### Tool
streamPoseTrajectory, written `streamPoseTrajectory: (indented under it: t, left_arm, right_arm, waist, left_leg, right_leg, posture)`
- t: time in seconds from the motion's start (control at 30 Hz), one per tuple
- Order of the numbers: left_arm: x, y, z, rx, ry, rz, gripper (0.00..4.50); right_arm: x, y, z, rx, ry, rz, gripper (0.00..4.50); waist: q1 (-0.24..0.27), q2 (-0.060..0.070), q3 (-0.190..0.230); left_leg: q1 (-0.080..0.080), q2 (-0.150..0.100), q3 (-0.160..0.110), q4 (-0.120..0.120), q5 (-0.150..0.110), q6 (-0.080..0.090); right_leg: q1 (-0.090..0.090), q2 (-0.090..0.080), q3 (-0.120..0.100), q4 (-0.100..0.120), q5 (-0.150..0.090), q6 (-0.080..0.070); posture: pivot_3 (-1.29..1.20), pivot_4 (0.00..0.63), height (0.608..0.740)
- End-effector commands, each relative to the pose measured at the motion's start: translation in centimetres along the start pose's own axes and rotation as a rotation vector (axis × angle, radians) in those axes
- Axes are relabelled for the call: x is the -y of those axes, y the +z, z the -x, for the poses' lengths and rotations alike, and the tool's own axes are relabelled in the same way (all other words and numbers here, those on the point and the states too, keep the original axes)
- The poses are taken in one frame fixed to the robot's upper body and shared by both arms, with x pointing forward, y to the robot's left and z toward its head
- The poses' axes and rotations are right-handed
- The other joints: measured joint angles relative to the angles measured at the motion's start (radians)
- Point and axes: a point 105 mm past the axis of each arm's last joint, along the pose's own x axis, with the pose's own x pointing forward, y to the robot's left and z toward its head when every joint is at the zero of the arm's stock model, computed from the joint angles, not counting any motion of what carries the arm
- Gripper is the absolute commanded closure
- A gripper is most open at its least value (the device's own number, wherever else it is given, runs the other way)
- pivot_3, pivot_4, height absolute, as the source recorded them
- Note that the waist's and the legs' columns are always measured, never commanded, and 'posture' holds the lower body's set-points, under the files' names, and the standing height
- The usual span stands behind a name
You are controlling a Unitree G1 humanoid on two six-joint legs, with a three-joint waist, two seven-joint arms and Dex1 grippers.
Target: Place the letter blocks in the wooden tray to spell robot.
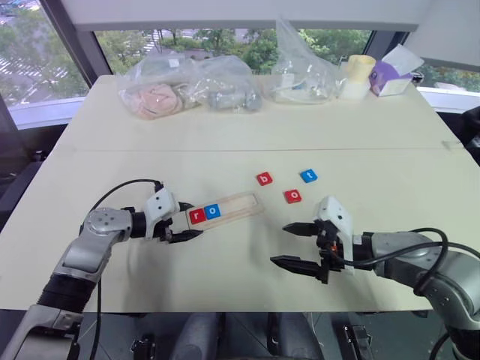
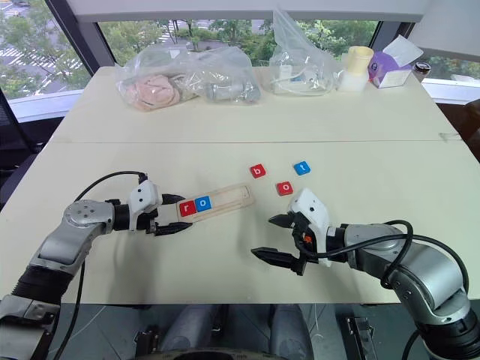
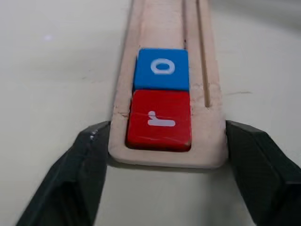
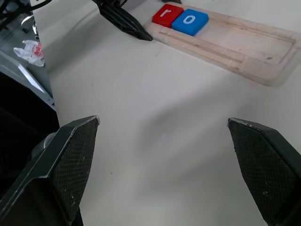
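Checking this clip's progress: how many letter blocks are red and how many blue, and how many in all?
Red: 3, the r in the wooden tray, the b and an o loose on the table.
Blue: 2, an o in the tray, the t loose.
Total: 5

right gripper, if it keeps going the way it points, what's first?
Likely bare table: the open right gripper tilts down at it. Skimming above it, the wooden tray comes next, past the blue o tile. Depth is uncertain.
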Motion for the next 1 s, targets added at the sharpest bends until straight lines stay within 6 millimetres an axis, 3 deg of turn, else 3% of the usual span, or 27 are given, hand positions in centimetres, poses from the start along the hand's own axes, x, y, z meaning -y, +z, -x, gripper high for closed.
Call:
streamPoseTrajectory:
  t: [0.03,0.2,0.4,0.53,0.8,0.83,0.87,1.0]
  left_arm:
    - [1.7,-2.0,-1.1,-0.071,-0.086,0.049,1.36]
    - [0.5,-0.2,-1.4,-0.012,-0.122,0.027,1.36]
    - [-0.6,1.7,-2.2,-0.007,-0.265,-0.122,1.36]
    - [-2.6,2.9,-3.9,-0.049,-0.311,-0.262,1.36]
    - [-2.5,2.9,-5.4,-0.05,-0.395,-0.275,1.36]
    - [-2.3,2.9,-5.5,-0.051,-0.407,-0.259,0.35]
    - [-2.1,2.8,-5.4,-0.049,-0.423,-0.244,0.05]
    - [-2.0,3.0,-5.5,-0.029,-0.401,-0.227,0.05]
  right_arm:
    - [0.0,0.7,0.6,0.022,-0.007,0.035,0.0]
    - [0.8,0.4,0.9,0.015,-0.03,0.036,0.0]
    - [1.4,0.1,1.2,0.015,-0.049,0.032,0.0]
    - [1.4,-0.2,1.2,0.018,-0.073,0.022,0.0]
    - [1.0,-0.7,1.4,0.024,-0.109,0.004,0.0]
    - [1.0,-0.7,1.4,0.024,-0.113,0.003,0.0]
    - [1.0,-0.7,1.4,0.025,-0.117,0.003,0.0]
    - [1.7,-0.2,1.5,0.049,-0.162,0.017,0.0]
  waist:
    - [0.001,0.001,-0.001]
    - [0.013,0.001,-0.002]
    - [0.026,0.001,-0.001]
    - [0.026,-0.001,-0.001]
    - [0.021,-0.002,0.0]
    - [0.021,-0.002,0.0]
    - [0.02,-0.002,0.0]
    - [0.019,-0.002,0.0]
  left_leg:
    - [0.0,0.0,0.0,0.0,0.0,0.0]
    - [0.0,0.0,0.0,0.0,0.0,0.0]
    - [-0.001,0.0,0.0,0.001,0.0,0.0]
    - [-0.001,-0.001,0.001,0.002,0.0,0.0]
    - [-0.001,0.0,0.004,0.004,-0.001,0.003]
    - [-0.001,0.0,0.004,0.004,-0.001,0.003]
    - [-0.001,0.0,0.004,0.005,-0.001,0.003]
    - [-0.001,0.0,0.004,0.007,-0.002,0.004]
  right_leg:
    - [0.0,0.0,0.0,0.0,0.0,0.0]
    - [0.001,0.0,0.0,0.0,0.0,0.001]
    - [0.001,0.0,-0.001,-0.001,0.0,0.0]
    - [0.001,0.0,-0.002,-0.001,0.0,0.0]
    - [0.002,0.0,-0.004,-0.001,0.002,0.005]
    - [0.002,0.0,-0.004,0.0,0.002,0.005]
    - [0.003,0.0,-0.004,0.0,0.002,0.005]
    - [0.004,0.0,-0.004,0.0,0.002,0.005]
  posture:
    - [0.0,0.15,0.74]
    - [0.0,0.15,0.74]
    - [0.0,0.15,0.74]
    - [0.0,0.15,0.74]
    - [0.0,0.15,0.74]
    - [0.0,0.15,0.74]
    - [0.0,0.15,0.74]
    - [0.0,0.15,0.74]
